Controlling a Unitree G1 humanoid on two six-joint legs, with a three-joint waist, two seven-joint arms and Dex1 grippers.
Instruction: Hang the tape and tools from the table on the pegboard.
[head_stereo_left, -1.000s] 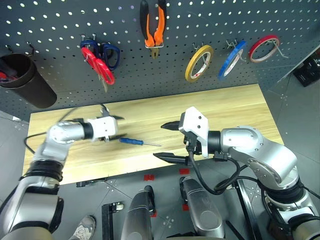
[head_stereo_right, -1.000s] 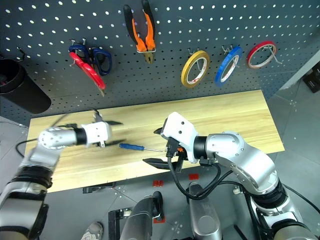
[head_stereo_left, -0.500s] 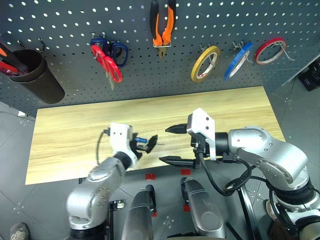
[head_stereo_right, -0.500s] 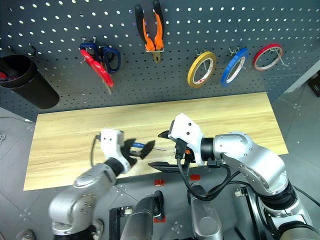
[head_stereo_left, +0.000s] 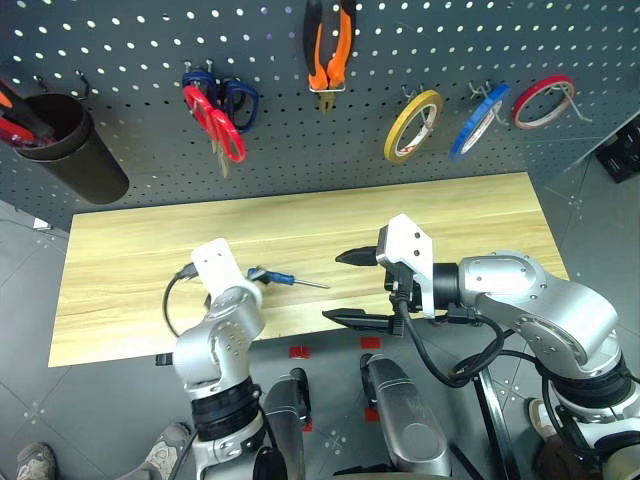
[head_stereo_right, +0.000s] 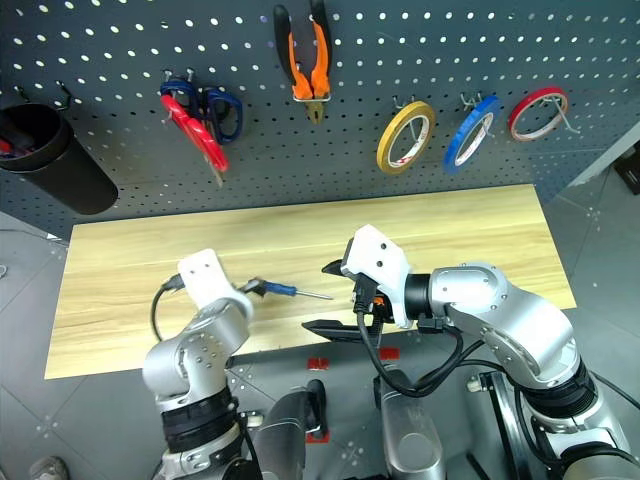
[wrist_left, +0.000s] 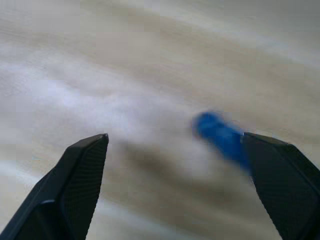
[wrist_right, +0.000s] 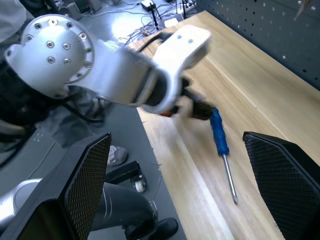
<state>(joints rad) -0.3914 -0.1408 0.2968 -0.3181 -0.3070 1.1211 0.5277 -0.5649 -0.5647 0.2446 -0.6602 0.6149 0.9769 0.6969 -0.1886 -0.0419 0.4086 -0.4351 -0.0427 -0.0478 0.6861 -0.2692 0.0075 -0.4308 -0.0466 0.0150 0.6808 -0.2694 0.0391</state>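
The blue-handled screwdriver (head_stereo_left: 283, 279) lies on the table (head_stereo_left: 480, 210), shaft pointing right. My left gripper (head_stereo_left: 256, 275) sits low over the handle end, open. In the left wrist view the blue handle (wrist_left: 220, 136) lies between the spread fingers, close to one of them. My right gripper (head_stereo_left: 345, 286) hovers just right of the screwdriver's tip, open and empty. On the pegboard (head_stereo_left: 120, 60) hang the red-handled scissors (head_stereo_left: 218, 125), the orange-and-black pliers (head_stereo_left: 330, 45) and the yellow tape (head_stereo_left: 412, 126).
Blue-handled scissors (head_stereo_left: 238, 100) hang beside the red ones. A blue tape ring (head_stereo_left: 477, 106) and a red one (head_stereo_left: 543, 99) hang at the right. A black cup (head_stereo_left: 65, 150) with tools is fixed to the board's left.
My left arm has swung in from the left, rolled its wrist and dropped to the screwdriver's handle. The right arm has stayed put. The camera has shifted slightly.
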